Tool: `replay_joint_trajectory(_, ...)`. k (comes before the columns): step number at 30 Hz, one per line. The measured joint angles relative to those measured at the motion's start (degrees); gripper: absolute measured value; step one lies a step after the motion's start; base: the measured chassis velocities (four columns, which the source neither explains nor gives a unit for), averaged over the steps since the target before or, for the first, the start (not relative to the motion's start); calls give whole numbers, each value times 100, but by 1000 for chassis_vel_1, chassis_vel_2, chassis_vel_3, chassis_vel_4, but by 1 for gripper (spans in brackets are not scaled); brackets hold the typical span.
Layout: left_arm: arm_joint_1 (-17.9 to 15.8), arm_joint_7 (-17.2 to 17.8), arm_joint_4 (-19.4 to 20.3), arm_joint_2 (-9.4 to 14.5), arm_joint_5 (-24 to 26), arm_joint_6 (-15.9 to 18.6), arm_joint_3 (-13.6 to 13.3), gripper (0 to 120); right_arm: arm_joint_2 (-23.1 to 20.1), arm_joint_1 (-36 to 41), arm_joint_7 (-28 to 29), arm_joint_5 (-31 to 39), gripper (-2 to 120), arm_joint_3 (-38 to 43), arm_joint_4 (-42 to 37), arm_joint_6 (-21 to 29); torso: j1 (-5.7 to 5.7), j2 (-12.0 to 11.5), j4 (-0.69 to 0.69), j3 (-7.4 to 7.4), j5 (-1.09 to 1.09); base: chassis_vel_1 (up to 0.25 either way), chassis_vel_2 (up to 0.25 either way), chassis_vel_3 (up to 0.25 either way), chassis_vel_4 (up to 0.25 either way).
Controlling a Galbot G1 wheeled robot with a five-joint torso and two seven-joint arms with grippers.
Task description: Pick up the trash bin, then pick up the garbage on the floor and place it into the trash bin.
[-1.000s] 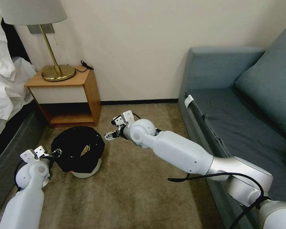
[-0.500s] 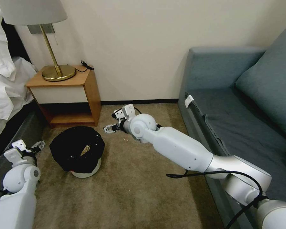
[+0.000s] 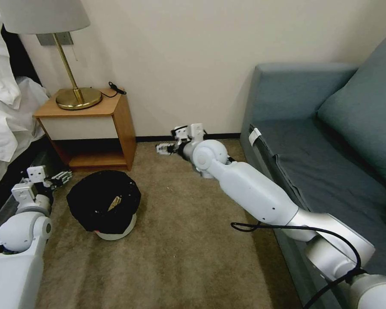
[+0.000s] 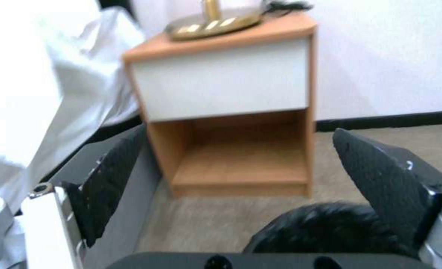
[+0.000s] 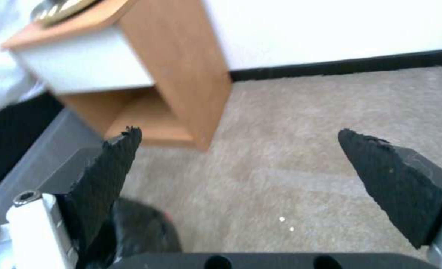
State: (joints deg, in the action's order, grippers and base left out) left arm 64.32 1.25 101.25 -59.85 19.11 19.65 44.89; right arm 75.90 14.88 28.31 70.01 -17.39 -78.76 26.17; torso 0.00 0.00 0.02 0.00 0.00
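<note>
Left hand [image 3: 58, 177] is spread wide with nothing in it, hanging just off the left side of the small round white trash bin with the crinkled black bag liner [image 3: 104, 201], a tan scrap inside. So it's the nearer one. Right hand [image 3: 167, 148], also wide and empty, is well away by the wall.

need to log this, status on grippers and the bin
Left gripper open, empty, beside trash bin. Right gripper open, empty, near the wall. Bin upright on carpet, tan scrap inside. Nothing in the way.
</note>
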Motion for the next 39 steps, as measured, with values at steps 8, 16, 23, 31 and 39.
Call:
replay_joint_trajectory(8, -24, -114, 836, 95, 27, 758, -163, 100, -423, 1350, -215, -607, 100, 1233, -561, -78, 0, 1, -4, 0, 2, 0, 0, 0, 0)
replay_joint_trajectory(16, 23, -68, 1022, -16, 30, 912, -339, 100, -160, 2298, -1116, -1891, 100, 2539, -314, -439, 0, 0, -4, 0, 2, 0, 0, 0, 0)
replay_joint_trajectory(23, 101, -353, 873, -205, -103, 263, -405, 100, 263, 2347, -1452, -2547, 100, 2829, -118, -665, 0, 0, -2, 0, 0, 0, 0, 0, 0)
replay_joint_trajectory(31, -1, -691, 596, -406, -146, -144, -417, 100, 629, 2414, -1838, -3272, 100, 3135, 179, -965, 0, 0, -3, 0, 0, 0, 0, 0, 0)
replay_joint_trajectory(39, 36, -1053, 103, -638, -412, -735, -456, 100, 988, 2543, -2257, -3885, 100, 3522, 512, -1371, 0, 0, -1, 0, -1, 0, 0, 0, 0)
